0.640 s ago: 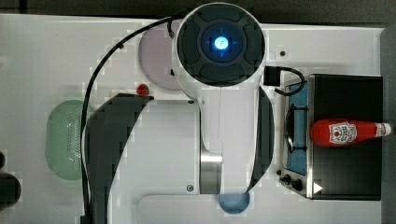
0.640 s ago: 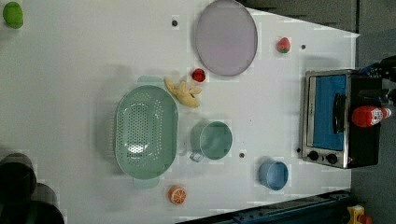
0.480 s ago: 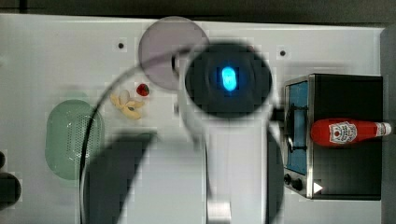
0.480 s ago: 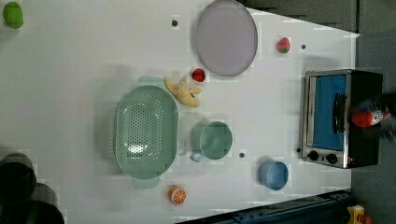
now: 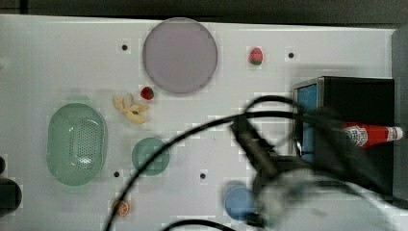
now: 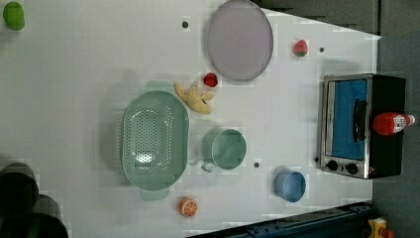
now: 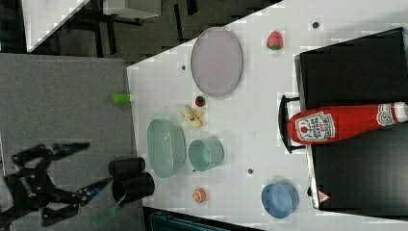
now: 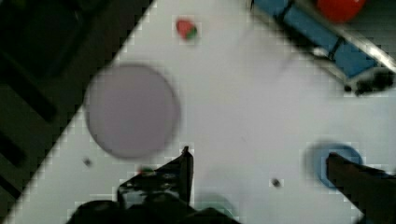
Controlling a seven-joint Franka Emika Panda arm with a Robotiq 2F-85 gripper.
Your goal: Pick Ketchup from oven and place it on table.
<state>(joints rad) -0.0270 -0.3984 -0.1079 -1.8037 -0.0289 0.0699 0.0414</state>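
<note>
The ketchup (image 7: 337,123), a red bottle with a white label and white cap, lies on its side on the black top of the oven (image 7: 356,72), cap toward the right view's right. In the top view the ketchup (image 5: 370,134) rests on the oven (image 5: 358,98) at the top view's right, on the white table (image 5: 43,62). My arm (image 5: 312,197) is a blur at the top view's lower right, with cables crossing in front of the oven's blue door. In the wrist view my gripper (image 8: 258,154) is open, fingers wide apart over bare table, with nothing between them.
A lilac plate (image 5: 179,55), a strawberry (image 5: 147,93), yellow fruit (image 5: 130,109), a green colander (image 5: 77,144), a green cup (image 5: 150,155), a blue bowl (image 5: 239,202), an orange (image 5: 121,208) and a red-pink fruit (image 5: 256,56) sit on the table. Black cups (image 6: 20,198) stand at one end.
In the top view my arm has swung from the table's middle to the lower right, uncovering the plate, cup and fruit. The ketchup and oven have not moved.
</note>
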